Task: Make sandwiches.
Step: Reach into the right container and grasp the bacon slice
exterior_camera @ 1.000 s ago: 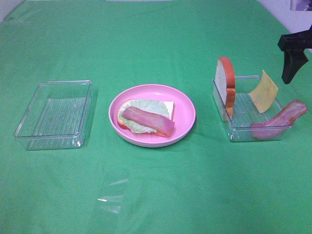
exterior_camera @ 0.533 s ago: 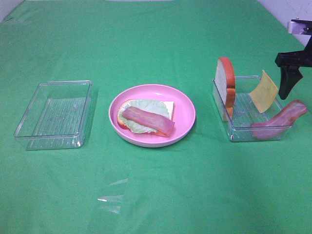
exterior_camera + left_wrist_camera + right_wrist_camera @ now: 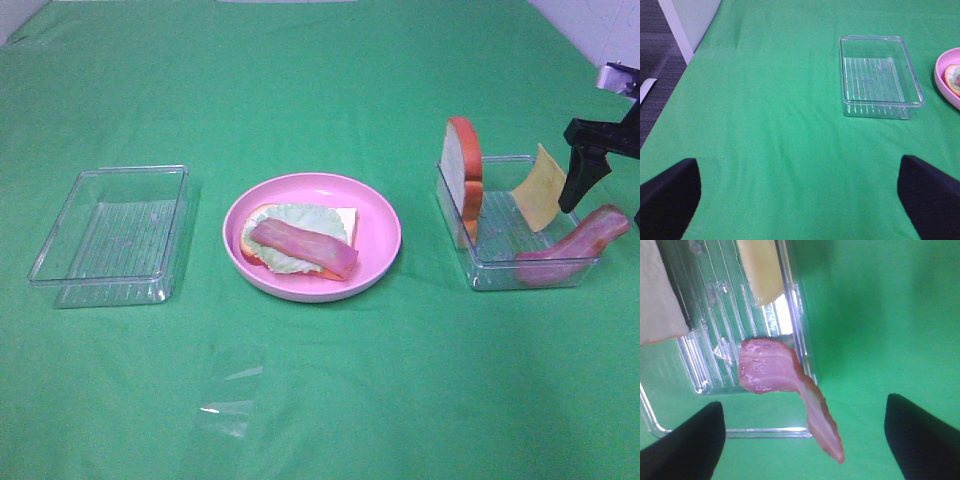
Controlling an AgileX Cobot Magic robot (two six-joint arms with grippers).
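The high camera looks down from beyond the near edge of the green cloth-covered table [image 3: 320, 80] toward its far edge, far enough back to take in the whole spread. The left wrist camera sits well back over the left side, sharing the empty clear plastic tray [image 3: 883, 103] and the rim of the round pink plate [image 3: 942, 62] with it. The right wrist camera hangs close over the filled clear plastic tray [image 3: 796, 325], sharing the pink-red bacon strip [image 3: 780, 375] and yellow cheese square [image 3: 760, 270].

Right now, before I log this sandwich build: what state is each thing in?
Left tool: open, empty.
Right tool: open, empty, above bacon strip.
Left tray: empty.
Pink plate: bread, lettuce, bacon layer stacked.
Right tray: bread slice upright, cheese leaning, bacon strip draped over rim.
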